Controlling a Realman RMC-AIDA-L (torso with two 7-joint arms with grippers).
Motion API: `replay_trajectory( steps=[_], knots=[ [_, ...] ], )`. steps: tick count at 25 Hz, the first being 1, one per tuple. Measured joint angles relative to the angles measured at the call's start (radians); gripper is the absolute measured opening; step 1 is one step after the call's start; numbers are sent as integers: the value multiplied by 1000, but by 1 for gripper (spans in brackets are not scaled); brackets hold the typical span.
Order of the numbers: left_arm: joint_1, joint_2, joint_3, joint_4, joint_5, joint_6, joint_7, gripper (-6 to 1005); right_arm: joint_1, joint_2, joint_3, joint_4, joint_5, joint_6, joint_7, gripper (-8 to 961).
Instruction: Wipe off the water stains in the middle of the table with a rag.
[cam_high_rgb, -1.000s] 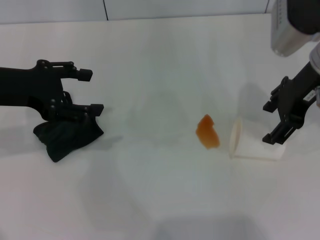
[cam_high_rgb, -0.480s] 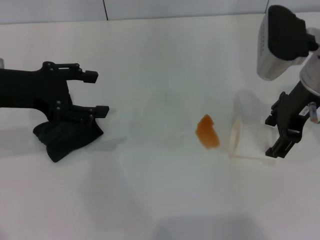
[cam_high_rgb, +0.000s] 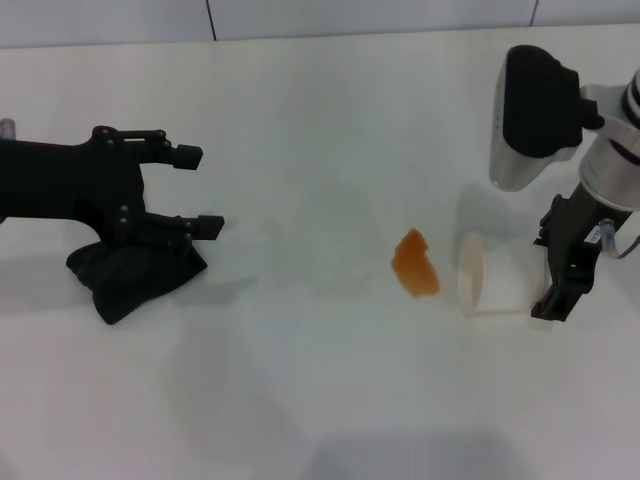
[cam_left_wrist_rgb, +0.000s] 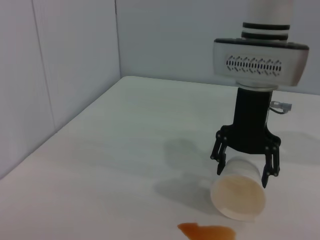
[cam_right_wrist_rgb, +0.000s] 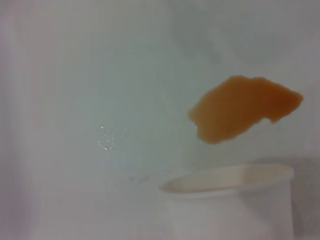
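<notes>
You are looking at one table (cam_high_rgb: 320, 400), white, with one rag (cam_high_rgb: 128, 275), one tipped white cup (cam_high_rgb: 492, 283) and one patch of water stains (cam_high_rgb: 414, 264). The left gripper (cam_high_rgb: 200, 192) is hovering with jaws apart, pointing toward centre; the rag is lying crumpled beneath its lower finger, not between them. The right gripper (cam_left_wrist_rgb: 246, 162) is straddling the cup's base, jaws apart. The stains are sitting mid-table beside the cup's mouth, long axis running diagonally.

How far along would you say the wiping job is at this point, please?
Nothing is wiped: the orange stain sits whole on the table. The left gripper is open above the rag, which lies unlifted. The right gripper is open around the tipped cup. Grasping the rag, carrying it over and wiping all remain.
</notes>
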Motion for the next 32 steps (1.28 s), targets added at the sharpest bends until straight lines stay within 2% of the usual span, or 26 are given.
replay_trajectory(
  steps=[7,22,25,30,32],
  knots=[
    [1,-1,2,-6,0,-6,5,877,-12,3,-62,-3,8,37,-6,826],
    [5,-1,1,-7,1,-19,8,877,-15,3,-70,-15,39,49,-46,812],
    [6,-1,1,-7,7,-19,9,877,-15,3,-68,-15,44,46,-49,799],
    [9,-1,1,-7,13,-19,9,877,-15,0,-55,-19,71,31,-57,716],
    [10,-1,1,-7,13,-19,9,877,-28,-2,15,-42,101,0,-91,703]
  ],
)
